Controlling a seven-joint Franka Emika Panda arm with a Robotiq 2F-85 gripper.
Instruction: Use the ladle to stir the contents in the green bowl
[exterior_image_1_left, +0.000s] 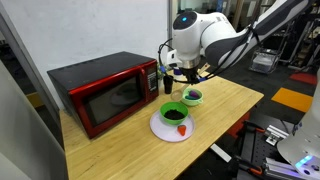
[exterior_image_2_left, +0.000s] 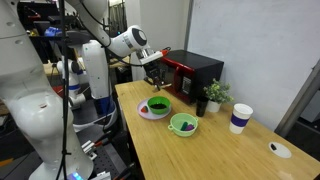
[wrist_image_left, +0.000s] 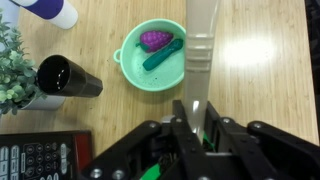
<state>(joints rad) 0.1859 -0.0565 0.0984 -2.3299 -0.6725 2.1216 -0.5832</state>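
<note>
My gripper (wrist_image_left: 197, 112) is shut on the ladle (wrist_image_left: 202, 50), a pale tan stick that points away from the jaws over the table. In both exterior views the gripper (exterior_image_1_left: 190, 80) (exterior_image_2_left: 155, 78) hangs much higher than the darker green bowl (exterior_image_1_left: 172, 112) (exterior_image_2_left: 157, 105), which has dark contents and stands on a pale plate (exterior_image_1_left: 160, 130). In the wrist view only a sliver of that bowl (wrist_image_left: 150, 172) shows under the jaws. The paler green bowl (wrist_image_left: 152, 55) (exterior_image_2_left: 183, 124) with a purple piece inside lies beyond it.
A red microwave (exterior_image_1_left: 105, 92) stands close behind the bowls. A black cup (wrist_image_left: 68, 77) and a small plant (wrist_image_left: 12, 70) are beside it. A white and blue cup (exterior_image_2_left: 240, 118) stands farther along the table. A red item (exterior_image_1_left: 182, 128) lies on the plate.
</note>
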